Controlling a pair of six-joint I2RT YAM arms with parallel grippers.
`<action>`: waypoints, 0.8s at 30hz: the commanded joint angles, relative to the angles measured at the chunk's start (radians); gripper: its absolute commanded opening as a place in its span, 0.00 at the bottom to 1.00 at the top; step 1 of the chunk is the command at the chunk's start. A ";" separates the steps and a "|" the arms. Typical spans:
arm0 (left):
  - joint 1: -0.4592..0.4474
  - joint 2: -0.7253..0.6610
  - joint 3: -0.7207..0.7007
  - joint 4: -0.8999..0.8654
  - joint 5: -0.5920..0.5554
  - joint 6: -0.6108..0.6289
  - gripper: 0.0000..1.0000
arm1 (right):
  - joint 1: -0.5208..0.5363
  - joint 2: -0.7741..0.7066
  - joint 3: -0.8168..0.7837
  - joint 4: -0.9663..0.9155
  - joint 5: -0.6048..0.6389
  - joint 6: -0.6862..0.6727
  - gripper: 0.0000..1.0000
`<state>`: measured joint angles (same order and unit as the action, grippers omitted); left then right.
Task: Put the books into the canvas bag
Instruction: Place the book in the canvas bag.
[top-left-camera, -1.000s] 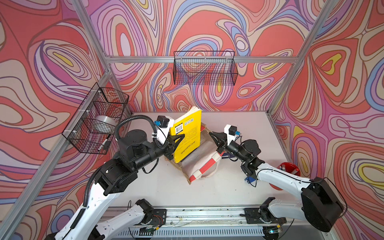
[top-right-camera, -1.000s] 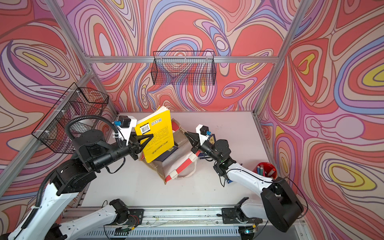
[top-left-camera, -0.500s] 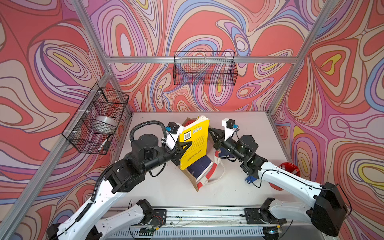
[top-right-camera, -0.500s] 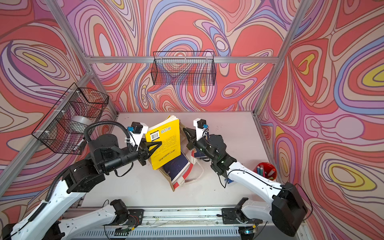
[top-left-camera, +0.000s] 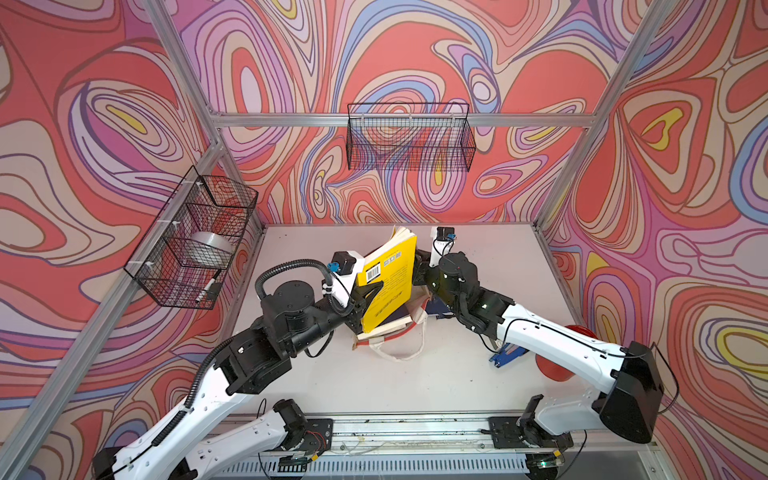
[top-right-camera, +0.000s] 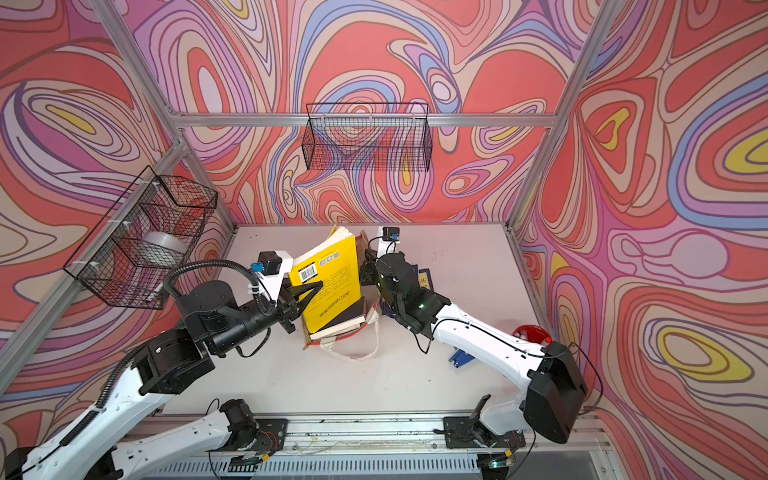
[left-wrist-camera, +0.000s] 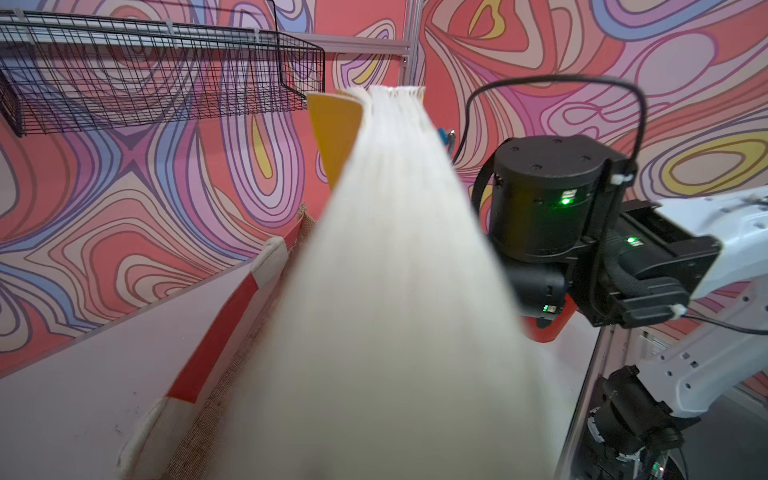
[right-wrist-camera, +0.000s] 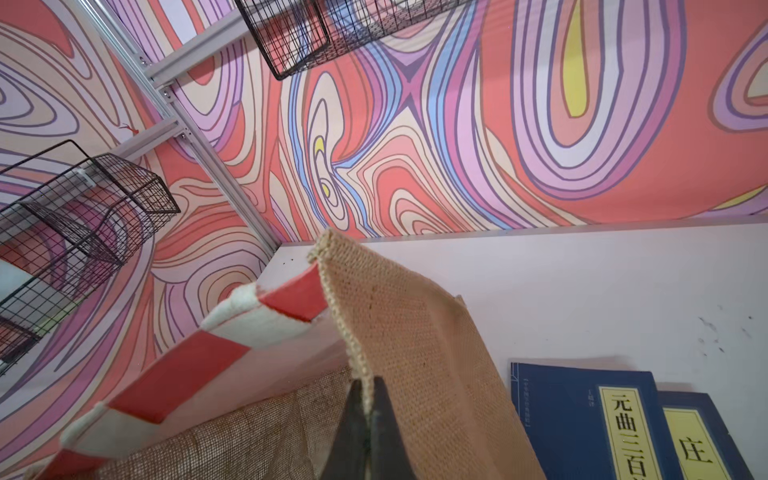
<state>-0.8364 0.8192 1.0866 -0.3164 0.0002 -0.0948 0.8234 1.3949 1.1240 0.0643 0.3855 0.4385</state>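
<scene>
Beside bag (right-wrist-camera: 415, 353): navy book (right-wrist-camera: 582, 415) labelled 元曲三百; right tool (right-wrist-camera: 365, 415) pinching bag; left tool (top-left-camera: 365, 293) gripping yellow book (top-left-camera: 390, 282).

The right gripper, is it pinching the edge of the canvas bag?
Yes, the right gripper is shut on the canvas bag's jute edge.

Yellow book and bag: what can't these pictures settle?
- Left wrist view: the yellow book is a blurred page fan hiding the left tool.
- Both top views: the book covers the canvas bag mouth; contents unclear.
- Right wrist view: navy books cut off by the edge.
</scene>
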 joint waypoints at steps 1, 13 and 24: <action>-0.002 -0.001 -0.056 0.240 -0.034 0.122 0.00 | 0.016 -0.048 -0.066 0.107 -0.019 -0.017 0.00; 0.000 0.025 -0.167 0.323 -0.032 0.350 0.00 | 0.014 -0.047 -0.083 0.129 -0.022 -0.059 0.00; 0.016 -0.072 -0.448 0.557 -0.108 0.493 0.00 | -0.054 -0.028 -0.023 0.035 -0.086 -0.011 0.00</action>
<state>-0.8288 0.7753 0.6811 0.0093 -0.0845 0.3035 0.7738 1.3712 1.0840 0.0834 0.3271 0.4137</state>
